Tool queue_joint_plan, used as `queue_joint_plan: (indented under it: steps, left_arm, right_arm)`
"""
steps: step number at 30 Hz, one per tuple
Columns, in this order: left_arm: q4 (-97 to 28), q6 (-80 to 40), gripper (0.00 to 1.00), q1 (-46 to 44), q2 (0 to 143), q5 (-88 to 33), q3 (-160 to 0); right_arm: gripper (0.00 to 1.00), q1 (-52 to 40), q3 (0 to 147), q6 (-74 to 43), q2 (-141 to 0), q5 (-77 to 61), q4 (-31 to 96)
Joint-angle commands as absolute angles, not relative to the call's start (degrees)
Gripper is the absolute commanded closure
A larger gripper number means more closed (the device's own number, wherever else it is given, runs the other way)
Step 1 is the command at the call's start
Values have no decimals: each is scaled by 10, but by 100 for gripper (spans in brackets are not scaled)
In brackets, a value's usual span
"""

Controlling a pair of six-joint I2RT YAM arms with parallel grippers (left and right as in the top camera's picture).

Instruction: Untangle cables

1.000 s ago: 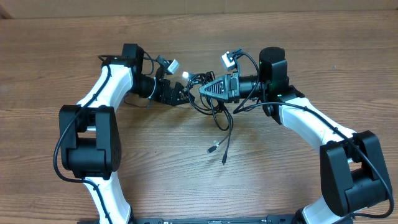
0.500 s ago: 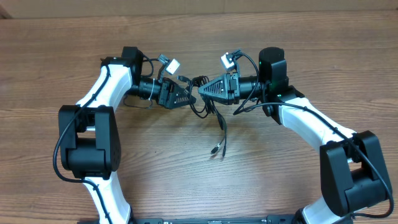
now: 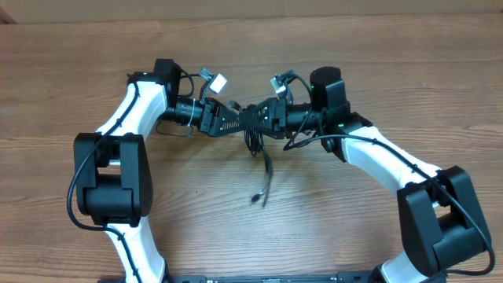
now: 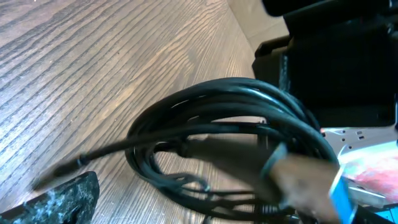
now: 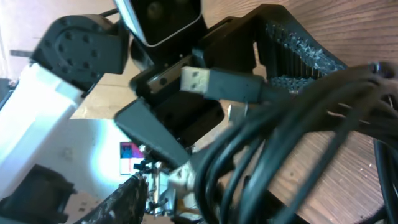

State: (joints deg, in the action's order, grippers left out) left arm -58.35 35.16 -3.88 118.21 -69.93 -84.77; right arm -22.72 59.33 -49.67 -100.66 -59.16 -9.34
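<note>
Cables (image 3: 253, 130), thin, black and limp, sit bunched between our two end effectors over the middle of the table (image 3: 369, 63), with one loose tail (image 3: 262, 179) dangling above the wood. We judge them light and floppy, with smooth jackets that could slide through a weak pinch, so the surest hold is probably just behind a rigid USB plug (image 5: 198, 79), not on its metal tip. Our left end effector (image 3: 232, 119) stands spread wide around the bunch. The right end effector (image 3: 267, 116) is partly open; whether it is closing we cannot tell.
</note>
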Motion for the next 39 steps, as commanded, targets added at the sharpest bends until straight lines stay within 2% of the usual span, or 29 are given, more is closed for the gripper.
queue_joint_plan:
  steps: [1, 4, 8, 15, 17, 21, 34, 36, 39]
  left_arm:
    - [-585, 373, 0, -42, 1183, -731, -859]
    - [-585, 373, 1, -42, 1183, -731, -859]
    - [-585, 373, 1, -42, 1183, -731, -859]
    - [-585, 373, 0, -41, 1183, -728, -859]
    - [-584, 373, 0, -41, 1183, -722, -859]
    - [-584, 373, 0, -41, 1183, -712, -859]
    - [-583, 373, 0, -32, 1183, -697, -859]
    - [-583, 373, 0, -30, 1183, -696, -859]
    - [-580, 370, 1, -29, 1183, -686, -859]
  right_arm:
    - [54, -241, 596, -480, -1000, -549, -95]
    - [60, -244, 596, -477, -1000, -549, -86]
    - [78, -244, 596, -478, -1000, -549, -86]
    - [85, -237, 596, -499, -1000, -554, -108]
    - [90, -228, 596, -529, -1000, -572, -136]
    - [91, -208, 596, -571, -1000, -616, -198]
    - [90, -173, 596, -591, -1000, -688, -227]
    - [96, -173, 596, -606, -1000, -698, -256]
    - [96, -173, 596, -621, -1000, -712, -287]
